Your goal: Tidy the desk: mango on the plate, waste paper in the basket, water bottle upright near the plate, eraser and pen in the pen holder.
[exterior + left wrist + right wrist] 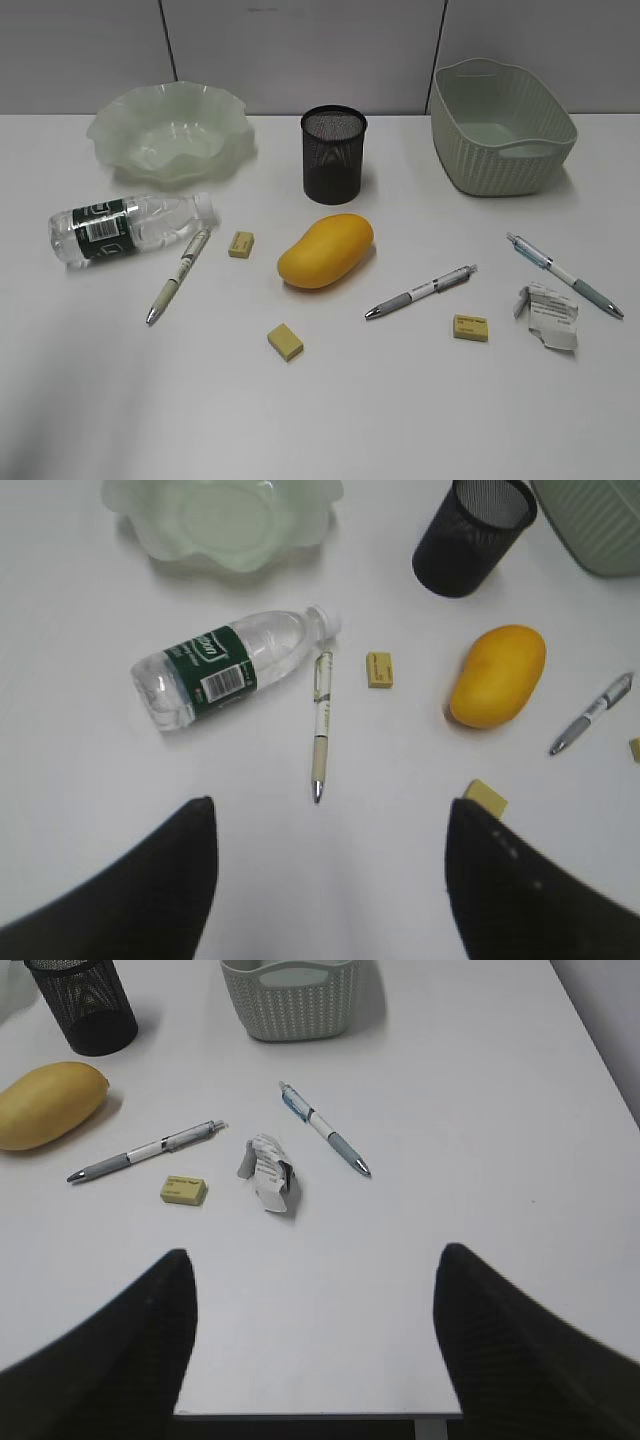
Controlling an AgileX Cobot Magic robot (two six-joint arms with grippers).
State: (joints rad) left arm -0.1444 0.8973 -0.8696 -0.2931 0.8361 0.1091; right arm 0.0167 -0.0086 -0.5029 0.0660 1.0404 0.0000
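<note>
1. While both grippers, left gripper (330, 880) and right gripper (312, 1345), hang spread and empty, nothing is tidied.
2. Mango (325, 251) lies mid-frame on the desk (400, 400); plate (170, 133) upper left, empty.
3. Water bottle (125, 229) lies sideways, left.
4. Waste paper (549, 315) lower right; basket (500, 125) upper right.
5. Pens, erasers outside the pen holder (333, 154).

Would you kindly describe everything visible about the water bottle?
The water bottle is small, clear plastic, with a dark green-and-white barcoded label and a pale cap. It lies on its side on the desk, cap pointing right, in front of the plate. A pen lies close by its cap; no gripper holds it.
</note>
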